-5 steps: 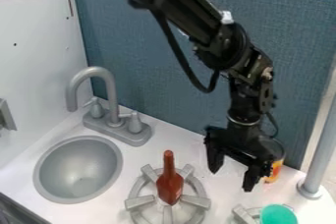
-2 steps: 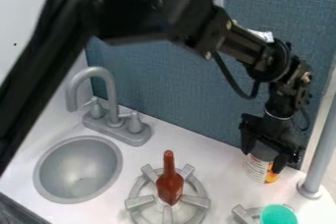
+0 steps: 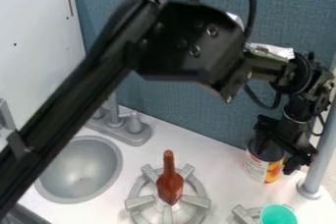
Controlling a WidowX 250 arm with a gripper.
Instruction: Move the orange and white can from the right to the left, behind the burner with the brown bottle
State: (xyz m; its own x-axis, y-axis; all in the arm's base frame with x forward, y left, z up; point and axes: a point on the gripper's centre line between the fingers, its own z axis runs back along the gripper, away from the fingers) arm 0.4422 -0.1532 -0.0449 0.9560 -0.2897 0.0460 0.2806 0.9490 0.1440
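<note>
Gripper (image 3: 278, 154) at the can (image 3: 263, 163)

The jaws are spread, one at the can's upper part, the other by its right side; whether they touch it, I cannot tell. The can stands upright on the white counter (image 3: 220, 169), near the gray pole (image 3: 321, 152). A brown bottle (image 3: 170, 184) sits on the burner (image 3: 195, 201).

Can (image 3: 264, 169), short cylinder, wrapped paper label. Label is white with small dark print on its left part, orange-yellow with some red on its right. Upper part looks dark grey, partly covered, so lid or open top can't be told. Upright, base flat down, not visibly tilted. Sits right of center in the lower half of the frame, toward the right edge. No dents visible on the part that shows.
</note>
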